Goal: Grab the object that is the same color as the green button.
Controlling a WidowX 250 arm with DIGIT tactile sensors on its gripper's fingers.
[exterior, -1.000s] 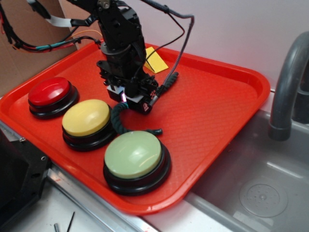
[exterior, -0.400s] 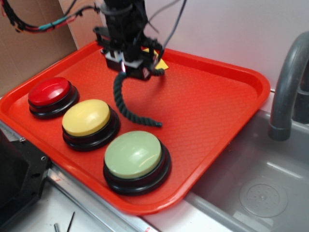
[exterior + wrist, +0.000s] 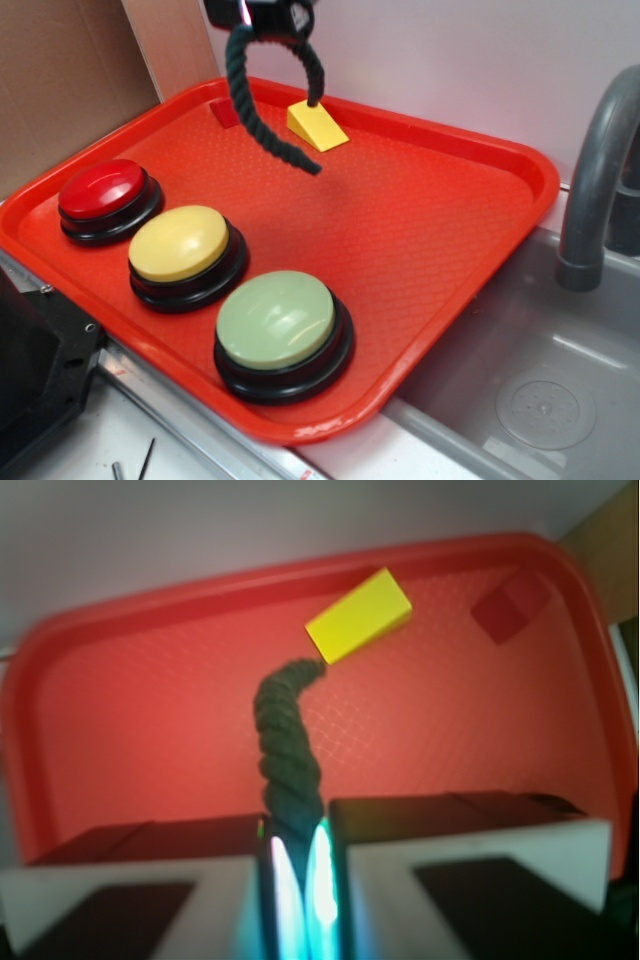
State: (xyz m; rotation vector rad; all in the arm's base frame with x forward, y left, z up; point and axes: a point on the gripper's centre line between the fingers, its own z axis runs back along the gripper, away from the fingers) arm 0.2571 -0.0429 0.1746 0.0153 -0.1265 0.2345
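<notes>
The dark green twisted rope (image 3: pixel 250 100) hangs in the air from my gripper (image 3: pixel 262 22) at the top of the exterior view, both ends dangling clear above the red tray (image 3: pixel 440 230). In the wrist view the rope (image 3: pixel 285 750) runs out from between my shut jaws (image 3: pixel 297 855) toward the far rim. The pale green domed button (image 3: pixel 277 320) on its black base sits at the tray's near edge, well below and in front of the gripper.
A yellow-domed button (image 3: pixel 180 243) and a red-domed button (image 3: pixel 103 188) stand left of the green one. A yellow wedge block (image 3: pixel 317 125) and a small red block (image 3: pixel 226 113) lie at the tray's back. A grey faucet (image 3: pixel 600 170) and sink (image 3: pixel 540 390) are at right.
My gripper has risen from the tray floor to the top of the frame, lifting the rope fully off the tray. The buttons and blocks have not moved.
</notes>
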